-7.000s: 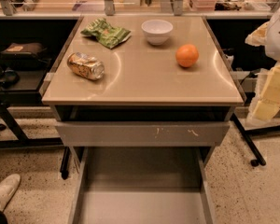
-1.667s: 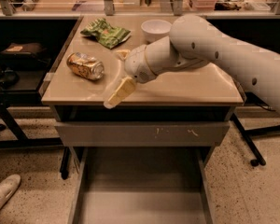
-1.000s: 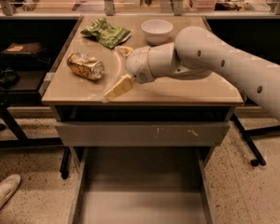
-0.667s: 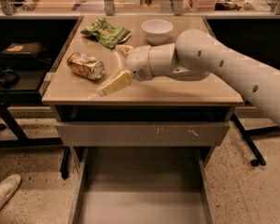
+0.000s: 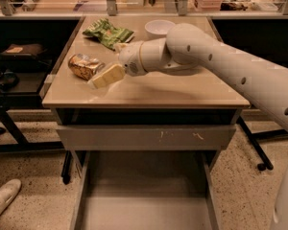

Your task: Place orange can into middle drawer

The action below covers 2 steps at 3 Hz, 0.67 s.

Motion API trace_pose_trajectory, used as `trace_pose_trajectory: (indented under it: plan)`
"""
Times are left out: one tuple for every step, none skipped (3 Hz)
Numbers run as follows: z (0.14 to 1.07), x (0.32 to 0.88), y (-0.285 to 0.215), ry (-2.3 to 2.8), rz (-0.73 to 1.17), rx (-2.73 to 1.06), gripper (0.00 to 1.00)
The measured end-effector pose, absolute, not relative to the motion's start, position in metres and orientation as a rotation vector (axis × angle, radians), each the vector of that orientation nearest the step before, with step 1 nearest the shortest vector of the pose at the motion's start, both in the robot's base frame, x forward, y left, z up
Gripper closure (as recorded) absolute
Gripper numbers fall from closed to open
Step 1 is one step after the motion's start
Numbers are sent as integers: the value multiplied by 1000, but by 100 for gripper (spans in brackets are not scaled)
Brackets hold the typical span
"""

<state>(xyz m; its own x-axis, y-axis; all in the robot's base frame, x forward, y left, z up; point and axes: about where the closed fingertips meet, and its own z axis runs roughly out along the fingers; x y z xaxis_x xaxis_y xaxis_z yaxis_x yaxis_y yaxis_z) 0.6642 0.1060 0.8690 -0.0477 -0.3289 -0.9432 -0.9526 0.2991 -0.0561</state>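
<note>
The orange can lies on its side on the worktop, just beside the jaws, on the far side of their tip. It is not yet grasped, and I cannot tell whether it is touched. The gripper hangs low over the worktop; its jaws are wide open. The middle drawer stands pulled out, well below the jaws and nearer the camera. By my judgement only the approach is made; gripping, carrying and dropping the can in are all left. No brand or writing can be read on the can, nor on the green bag beyond the jaws.
</note>
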Motion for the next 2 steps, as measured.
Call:
trace_pose_trajectory:
  plan:
    - [859,677,124,1667,713,-1224,0]
    - [849,687,139,1710,710,-1233,0]
